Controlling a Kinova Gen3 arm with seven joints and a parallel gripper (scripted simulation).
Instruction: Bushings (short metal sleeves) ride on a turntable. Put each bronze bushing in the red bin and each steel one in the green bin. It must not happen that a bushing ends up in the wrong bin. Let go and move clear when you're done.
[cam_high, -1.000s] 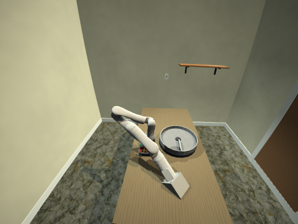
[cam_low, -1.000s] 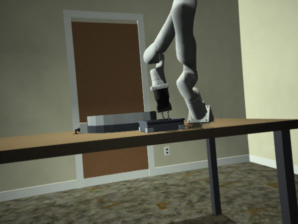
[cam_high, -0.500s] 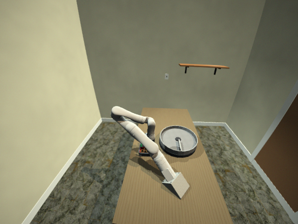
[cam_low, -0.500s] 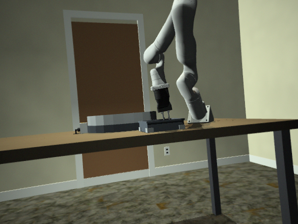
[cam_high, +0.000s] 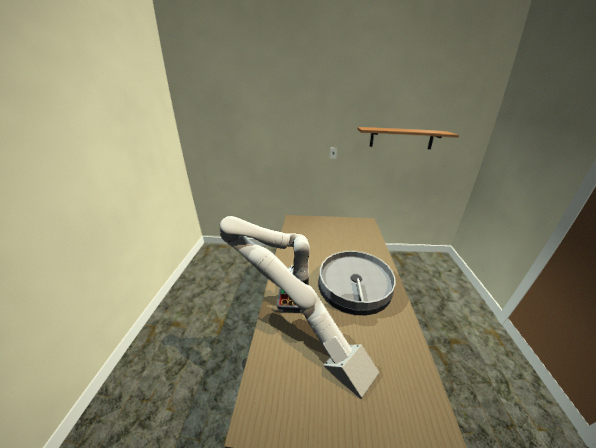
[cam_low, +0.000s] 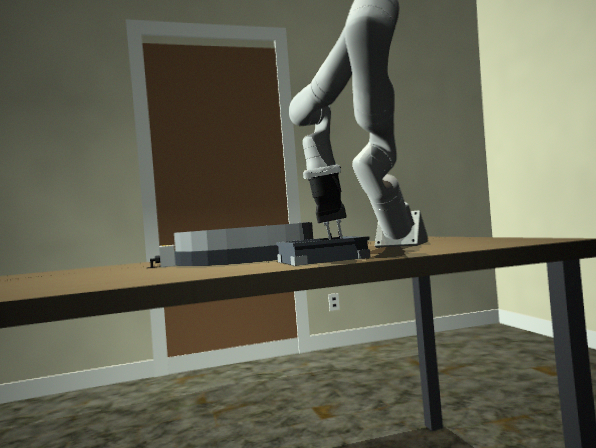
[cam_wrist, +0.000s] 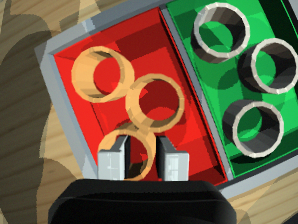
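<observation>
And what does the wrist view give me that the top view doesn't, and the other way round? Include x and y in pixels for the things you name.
Only wrist: three steel bushings (cam_wrist: 195, 47) in the green bin, and the jaws, standing apart over the red bin.
Only top: the turntable (cam_high: 335, 302), no bushings visible on it, and the wall shelf (cam_high: 407, 132).
Both: the red bin (cam_wrist: 145, 42) (cam_high: 283, 297) with bronze bushings (cam_wrist: 130, 107) (cam_high: 284, 302), and some of the green bin (cam_wrist: 227, 82) (cam_high: 283, 291).

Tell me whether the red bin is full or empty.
Neither: the red bin holds three bronze bushings, with red floor showing around them.
</observation>
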